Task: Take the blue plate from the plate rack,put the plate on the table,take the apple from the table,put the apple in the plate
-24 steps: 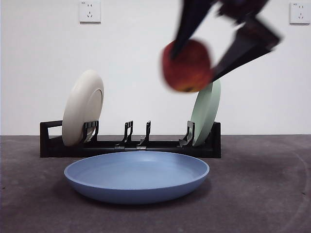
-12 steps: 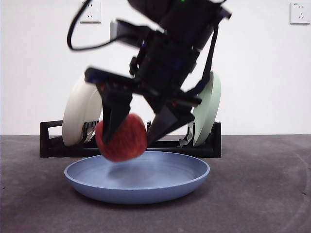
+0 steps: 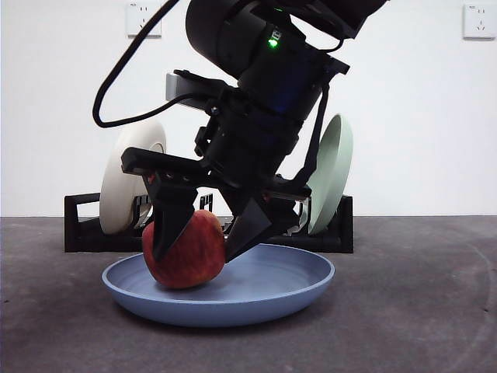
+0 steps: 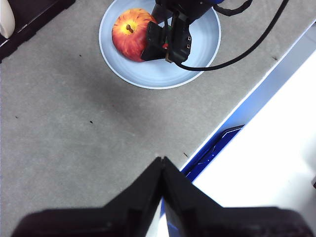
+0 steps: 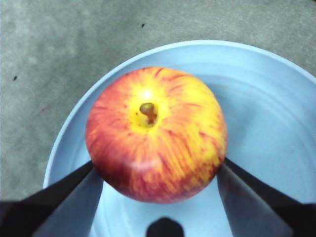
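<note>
The table (image 3: 435, 311), dark grey and mottled, is seen carrying the black plate rack (image 3: 85, 233) along its far side, with a cream plate (image 3: 128, 167) slotted at one end and a pale green plate (image 3: 334, 167) at the other. In front of the rack, well clear of it, the blue plate (image 3: 295, 284) is laid flat on the table. The right gripper (image 3: 198, 233) is lowered into the plate from above, its two black jaws clamped on opposite flanks of the apple (image 3: 186, 252). The apple is held stem-up, directly between the jaws, and is set off-centre in the plate, toward the rim nearer the cream plate; from the front it appears to be touching the plate floor, though contact cannot be confirmed. The coming move is judged to be a release: the jaws need only be parted sideways and lifted straight up, and the low rim is not seen to obstruct that. The left gripper (image 4: 162, 170) is parked near the table edge, jaws pressed together on nothing, well apart from the plate
</note>
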